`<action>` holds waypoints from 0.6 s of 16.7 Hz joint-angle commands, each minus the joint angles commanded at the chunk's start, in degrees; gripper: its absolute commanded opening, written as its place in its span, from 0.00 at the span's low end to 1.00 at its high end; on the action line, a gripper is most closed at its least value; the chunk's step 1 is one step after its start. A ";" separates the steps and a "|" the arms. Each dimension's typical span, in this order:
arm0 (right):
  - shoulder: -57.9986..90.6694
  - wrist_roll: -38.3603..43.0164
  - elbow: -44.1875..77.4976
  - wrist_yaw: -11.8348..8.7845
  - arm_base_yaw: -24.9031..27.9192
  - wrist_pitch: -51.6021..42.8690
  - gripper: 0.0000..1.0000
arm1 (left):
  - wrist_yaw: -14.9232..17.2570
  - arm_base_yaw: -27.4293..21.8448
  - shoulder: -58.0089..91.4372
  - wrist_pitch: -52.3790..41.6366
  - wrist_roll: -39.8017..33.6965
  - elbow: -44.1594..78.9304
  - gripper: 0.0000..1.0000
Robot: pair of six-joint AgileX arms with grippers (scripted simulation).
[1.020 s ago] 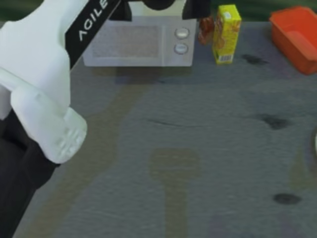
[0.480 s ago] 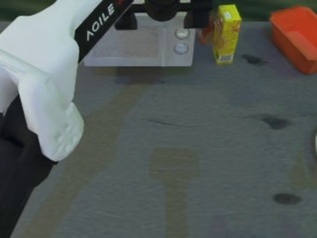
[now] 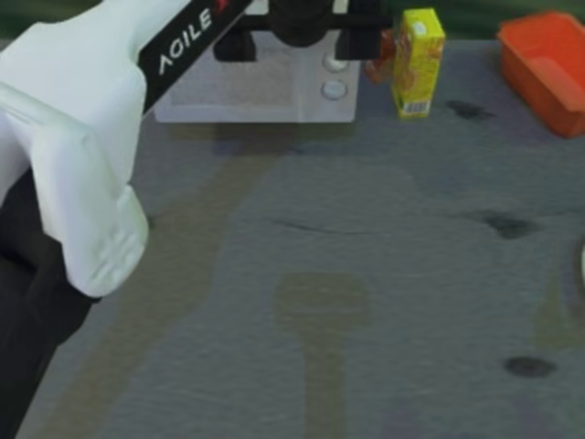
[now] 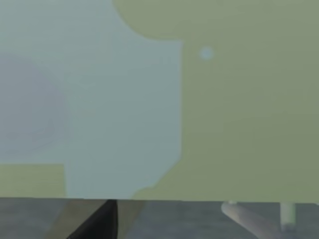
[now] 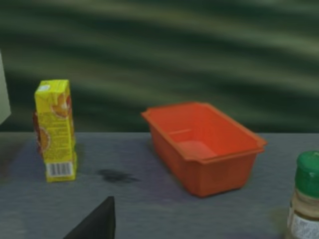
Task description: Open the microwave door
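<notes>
Up top, the left pincer [image 3: 302, 23] hovers over the boxy white microwave [image 3: 256, 87]; its finger spacing I cannot tell.

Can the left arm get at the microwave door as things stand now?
Probably yes. The left hand is already over the top front of the microwave, above the microwave door, and nothing stands between them. The juice carton stands off to the right.
</notes>
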 joint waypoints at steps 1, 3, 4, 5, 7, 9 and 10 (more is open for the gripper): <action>0.00 0.00 0.00 0.00 0.00 0.00 1.00 | 0.00 0.00 0.00 0.00 0.00 0.00 0.85; 0.00 0.00 0.00 0.00 0.00 0.00 1.00 | 0.00 0.00 0.00 0.00 0.00 0.00 0.70; 0.00 0.00 0.00 0.00 0.00 0.00 1.00 | 0.00 0.00 0.00 0.00 0.00 0.00 0.62; 0.00 0.00 0.00 0.00 0.00 0.00 1.00 | 0.00 0.00 0.00 0.00 0.00 0.00 0.55; 0.00 0.00 0.00 0.00 0.00 0.00 1.00 | 0.00 0.00 0.00 0.00 0.00 0.00 0.40; 0.00 0.00 0.00 0.00 0.00 0.00 1.00 | 0.00 0.00 0.00 0.00 0.00 0.00 0.25; 0.00 0.00 0.00 0.00 0.00 0.00 1.00 | 0.00 0.00 0.00 0.00 0.00 0.00 0.17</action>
